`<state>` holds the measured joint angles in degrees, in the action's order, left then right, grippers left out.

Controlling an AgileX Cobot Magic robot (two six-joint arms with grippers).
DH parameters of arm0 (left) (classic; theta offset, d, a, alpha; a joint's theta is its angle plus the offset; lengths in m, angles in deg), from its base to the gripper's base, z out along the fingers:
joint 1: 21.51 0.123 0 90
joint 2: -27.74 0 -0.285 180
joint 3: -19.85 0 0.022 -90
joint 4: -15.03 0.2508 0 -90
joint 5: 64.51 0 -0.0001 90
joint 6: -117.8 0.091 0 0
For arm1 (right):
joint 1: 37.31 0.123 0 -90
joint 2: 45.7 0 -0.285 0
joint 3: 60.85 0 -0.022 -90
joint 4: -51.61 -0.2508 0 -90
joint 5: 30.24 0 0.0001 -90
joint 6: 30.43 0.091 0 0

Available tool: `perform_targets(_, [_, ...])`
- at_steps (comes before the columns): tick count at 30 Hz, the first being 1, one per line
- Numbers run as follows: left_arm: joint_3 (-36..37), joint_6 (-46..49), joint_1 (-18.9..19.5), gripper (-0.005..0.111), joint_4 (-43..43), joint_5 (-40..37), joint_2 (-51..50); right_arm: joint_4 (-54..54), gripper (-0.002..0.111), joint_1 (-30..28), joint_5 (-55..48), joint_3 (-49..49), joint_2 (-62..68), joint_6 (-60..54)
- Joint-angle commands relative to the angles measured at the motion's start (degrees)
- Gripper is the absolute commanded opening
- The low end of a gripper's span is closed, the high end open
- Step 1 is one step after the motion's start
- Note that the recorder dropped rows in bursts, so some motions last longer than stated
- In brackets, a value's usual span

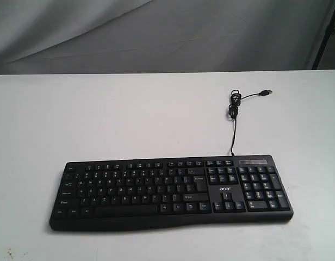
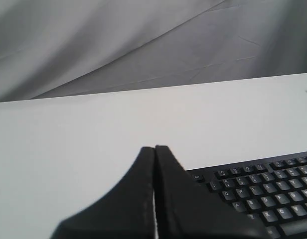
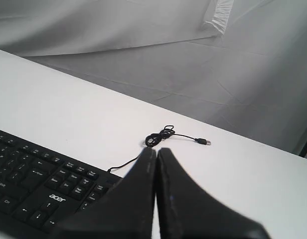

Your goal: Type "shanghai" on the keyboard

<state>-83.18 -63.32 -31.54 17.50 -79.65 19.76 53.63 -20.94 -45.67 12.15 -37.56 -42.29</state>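
Both left gripper (image 2: pixel 154 150) and right gripper (image 3: pixel 157 151) sat closed, empty; I judged the keyboard (image 1: pixel 156 190) wanted 1 square tap on S.

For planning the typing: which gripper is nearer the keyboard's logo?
The right gripper: the logo lies close by it; the left gripper sees only the keyboard's letter end.
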Motion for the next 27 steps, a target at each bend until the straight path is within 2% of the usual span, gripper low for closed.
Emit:
perform_targets(1, [0.2,-0.2,-0.2,0.000,0.0,0.2,0.2,0.4,0.000,-0.5,-0.2,0.4,-0.4,0.1])
perform_targets(22, [0.2,-0.2,-0.2,0.000,0.0,0.2,0.2,-0.1,0.000,-0.5,-0.2,0.4,-0.4,0.1])
perform_targets(26, [0.2,-0.2,-0.2,0.000,0.0,0.2,0.2,-0.1,0.000,-0.5,-0.6,-1.9,-0.4,0.1])
perform_targets(27, [0.2,-0.2,-0.2,0.000,0.0,0.2,0.2,-0.1,0.000,-0.5,-0.7,-5.2,-0.1,0.1])
